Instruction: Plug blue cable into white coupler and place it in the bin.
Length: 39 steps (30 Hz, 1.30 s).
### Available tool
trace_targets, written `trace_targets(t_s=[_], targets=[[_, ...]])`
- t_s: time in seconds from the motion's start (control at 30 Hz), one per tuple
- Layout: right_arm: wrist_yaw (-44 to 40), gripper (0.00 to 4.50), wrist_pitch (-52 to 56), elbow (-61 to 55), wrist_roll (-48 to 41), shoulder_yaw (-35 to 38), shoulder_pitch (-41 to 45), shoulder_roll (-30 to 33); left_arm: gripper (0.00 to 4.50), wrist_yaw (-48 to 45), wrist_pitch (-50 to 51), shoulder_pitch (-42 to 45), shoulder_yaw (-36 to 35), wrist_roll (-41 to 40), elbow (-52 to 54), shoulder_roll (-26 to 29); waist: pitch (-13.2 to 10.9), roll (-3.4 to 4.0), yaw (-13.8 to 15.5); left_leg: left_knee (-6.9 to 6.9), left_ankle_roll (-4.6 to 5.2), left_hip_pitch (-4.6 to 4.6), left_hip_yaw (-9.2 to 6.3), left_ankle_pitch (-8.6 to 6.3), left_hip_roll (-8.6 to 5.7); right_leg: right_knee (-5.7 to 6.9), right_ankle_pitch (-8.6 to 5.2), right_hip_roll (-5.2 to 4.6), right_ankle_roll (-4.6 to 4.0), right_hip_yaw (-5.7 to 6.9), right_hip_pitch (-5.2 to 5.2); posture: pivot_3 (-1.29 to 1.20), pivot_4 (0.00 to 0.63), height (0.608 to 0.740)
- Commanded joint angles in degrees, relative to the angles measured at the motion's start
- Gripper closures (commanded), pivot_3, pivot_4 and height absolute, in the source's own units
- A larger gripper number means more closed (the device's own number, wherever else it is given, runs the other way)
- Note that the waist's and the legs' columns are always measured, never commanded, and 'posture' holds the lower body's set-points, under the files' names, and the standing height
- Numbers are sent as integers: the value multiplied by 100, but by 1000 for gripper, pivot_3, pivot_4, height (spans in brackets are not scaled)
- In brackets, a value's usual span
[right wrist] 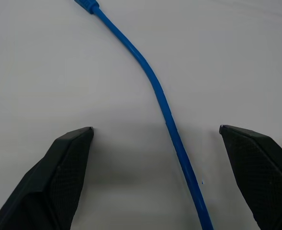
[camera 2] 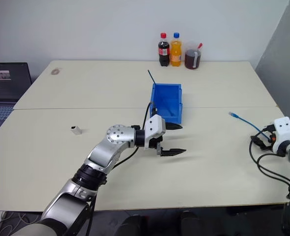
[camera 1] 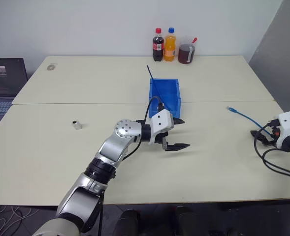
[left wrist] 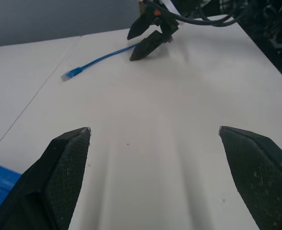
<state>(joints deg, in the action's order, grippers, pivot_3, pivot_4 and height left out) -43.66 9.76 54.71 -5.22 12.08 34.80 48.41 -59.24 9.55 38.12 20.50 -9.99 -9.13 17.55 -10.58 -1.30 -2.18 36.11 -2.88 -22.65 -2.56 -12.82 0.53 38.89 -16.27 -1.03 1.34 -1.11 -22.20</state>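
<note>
Left pincer (camera 1: pixel 178 133): hanging wide open over the surface (camera 1: pixel 76 162), holding nothing, pointing across toward the right pincer.
Right pincer (camera 1: pixel 261 135): standing wide open and empty, low over the surface.
Blue cable (right wrist: pixel 161 97): lying on the surface, running between the right pincer's fingers (right wrist: pixel 59 177) and on ahead of them.
Bin (camera 1: pixel 165 95): sitting just behind the left pincer.
White coupler (camera 1: pixel 76 124): resting well apart from both pincers, off to the left pincer's left.
</note>
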Motion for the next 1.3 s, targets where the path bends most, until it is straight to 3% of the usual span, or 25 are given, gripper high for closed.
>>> trace_targets(t_s=[0.03, 0.13, 0.43, 0.7, 0.87, 0.93, 1.07, 1.2, 1.3], targets=[[-314, 24, -106, 894, 108, -101, 430, 129, 0, -96, -6, 90, -97, -59, 124, -12, 0, 0, -1, 0, 0, -1, -1, 0, 0, -1, 3, 0, -6, 1, 0, 0, 150, 740], [-245, 484, -75, 1316, 97, -63, 669, 164, 0, -97, 140, 99, -132, -126, 200, -38, 0, 0, -2, -1, 0, -1, 0, 0, 1, -2, 12, 0, -20, -1, 0, 0, 150, 740], [-284, 2752, -261, 1561, 162, -154, 579, 197, 0, -200, 181, 112, -131, -115, 210, -21, 0, -1, 34, 8, -1, 6, -2, 1, -2, -1, 12, -3, -9, 0, 13, 0, 150, 740], [-299, 4448, -392, 1556, 175, -198, 532, 250, 0, -325, 165, 264, -171, -131, 52, -22, 0, 0, 50, 11, -2, 4, -5, 1, -4, -2, 14, -5, -11, 2, 14, 0, 150, 740], [-792, 4448, -768, 1197, 245, -403, 266, 373, 0, -425, 293, 230, -263, -214, 222, 82, 0, 0, 68, 10, -2, 1, -12, 1, -5, -4, 14, -5, -12, 8, 14, 0, 150, 740], [-1106, 4448, -1089, 733, 350, -589, 77, 492, 0, -378, 397, 221, -467, -319, 399, 220, 0, 0, 66, 10, -2, -2, -15, 1, -5, -5, 14, -6, -12, 11, 14, 0, 150, 740], [-1981, 4448, -527, -812, -122, -586, -196, 539, 0, -233, 610, -43, -1057, -517, 861, 757, 0, 1, -14, 7, -2, -1, -12, 1, 3, -2, 13, -2, -10, 6, 6, 0, 150, 740], [-2803, 4448, 623, -3118, -731, -863, -447, 423, 0, 54, 1188, -1181, -2012, -826, 1935, 1628, -6, 19, -199, -3, -2, 19, -17, 1, 18, 12, -1, 5, 12, -13, 2, 0, 150, 740], [-2859, 4448, 1172, -4056, -930, -1262, -278, -37, 0, 269, 1541, -2888, -2757, -1022, 3101, 2076, -8, 15, -262, -10, -3, 33, -32, -1, 40, 11, -3, 2, 9, -17, 6, 0, 150, 740]])
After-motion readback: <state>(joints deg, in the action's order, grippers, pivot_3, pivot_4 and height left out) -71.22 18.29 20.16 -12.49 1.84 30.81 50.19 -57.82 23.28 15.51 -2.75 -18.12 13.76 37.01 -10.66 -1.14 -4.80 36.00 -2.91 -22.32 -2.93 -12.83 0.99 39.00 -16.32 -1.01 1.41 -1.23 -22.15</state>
